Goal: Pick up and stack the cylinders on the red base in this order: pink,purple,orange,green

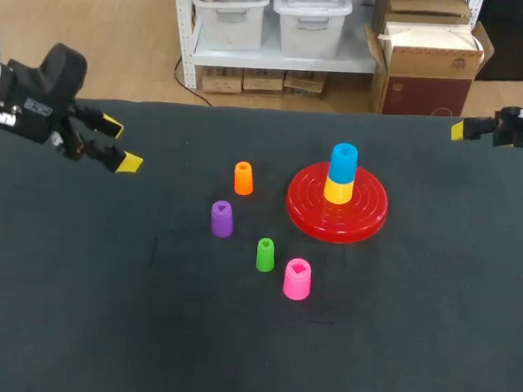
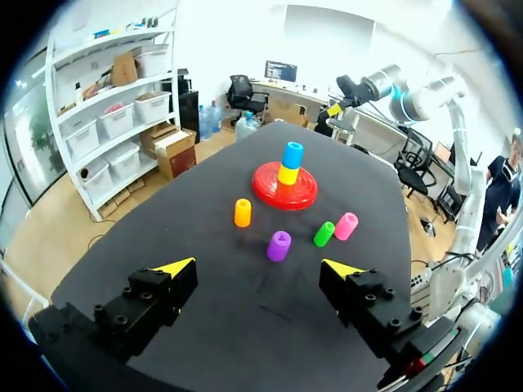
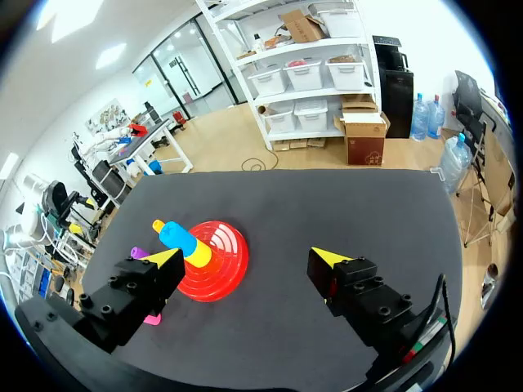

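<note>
Left gripper (image 1: 121,145) is held wide open, well apart from the pink cylinder (image 1: 297,279), which is seen standing near the red base (image 1: 367,216).

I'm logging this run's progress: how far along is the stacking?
Done: none of the four; the red base holds only a yellow cylinder and a blue cylinder. In hand: nothing; the left gripper and right gripper are open and empty. To do: pink cylinder, purple cylinder, orange cylinder and green cylinder, all loose on the table.

pink cylinder (image 3: 152,319) mostly hidden, behind right pincer (image 3: 247,256) (purple cylinder (image 3: 136,252) partly)
</note>
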Controlling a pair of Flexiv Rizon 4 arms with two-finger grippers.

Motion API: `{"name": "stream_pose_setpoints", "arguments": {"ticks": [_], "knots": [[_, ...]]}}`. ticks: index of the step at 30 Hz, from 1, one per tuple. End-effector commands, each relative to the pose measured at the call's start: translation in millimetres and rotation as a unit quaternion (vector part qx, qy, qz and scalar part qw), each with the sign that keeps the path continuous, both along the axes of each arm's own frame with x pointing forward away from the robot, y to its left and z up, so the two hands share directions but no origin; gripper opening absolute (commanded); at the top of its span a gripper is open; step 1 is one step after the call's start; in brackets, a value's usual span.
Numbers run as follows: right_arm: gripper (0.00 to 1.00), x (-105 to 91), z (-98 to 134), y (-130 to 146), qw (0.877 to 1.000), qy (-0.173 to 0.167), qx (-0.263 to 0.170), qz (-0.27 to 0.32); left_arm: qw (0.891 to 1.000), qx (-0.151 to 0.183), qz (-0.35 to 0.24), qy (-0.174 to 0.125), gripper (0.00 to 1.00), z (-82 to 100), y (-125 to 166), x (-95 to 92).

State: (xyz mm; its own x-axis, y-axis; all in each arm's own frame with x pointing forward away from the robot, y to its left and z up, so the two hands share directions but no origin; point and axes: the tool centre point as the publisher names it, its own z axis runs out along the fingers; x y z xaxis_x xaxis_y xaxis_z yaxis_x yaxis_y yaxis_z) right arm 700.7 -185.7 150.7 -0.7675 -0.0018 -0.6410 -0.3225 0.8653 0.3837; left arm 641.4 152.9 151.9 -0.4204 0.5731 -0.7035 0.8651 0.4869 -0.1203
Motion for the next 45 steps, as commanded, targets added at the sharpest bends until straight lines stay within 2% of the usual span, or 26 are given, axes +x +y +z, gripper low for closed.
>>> {"name": "stream_pose_setpoints", "arguments": {"ticks": [1,33,36,39,43,45], "knots": [[1.00,-0.4,0,0,1.000,-0.001,0.000,-0.001,0.999,0.027,0.007,0.015,1.00,-0.7,2,-1.9],[1.00,-0.4,0,0,1.000,-0.001,0.000,-0.001,0.999,0.027,0.007,0.015,1.00,-0.7,2,-1.9],[1.00,-26.7,-1,38,0.996,-0.015,-0.024,0.079,0.999,0.027,0.007,0.015,1.00,-0.7,2,-1.9],[1.00,-65.8,-7,67,0.983,-0.020,-0.053,0.175,0.999,0.027,0.007,0.015,1.00,-0.7,2,-1.9],[1.00,-118.7,-17,93,0.952,-0.031,-0.106,0.285,0.999,0.027,0.007,0.015,1.00,-0.7,2,-1.9],[1.00,-138.4,-21,102,0.937,-0.040,-0.127,0.322,0.999,0.027,0.007,0.015,1.00,-0.7,2,-1.9]]}}
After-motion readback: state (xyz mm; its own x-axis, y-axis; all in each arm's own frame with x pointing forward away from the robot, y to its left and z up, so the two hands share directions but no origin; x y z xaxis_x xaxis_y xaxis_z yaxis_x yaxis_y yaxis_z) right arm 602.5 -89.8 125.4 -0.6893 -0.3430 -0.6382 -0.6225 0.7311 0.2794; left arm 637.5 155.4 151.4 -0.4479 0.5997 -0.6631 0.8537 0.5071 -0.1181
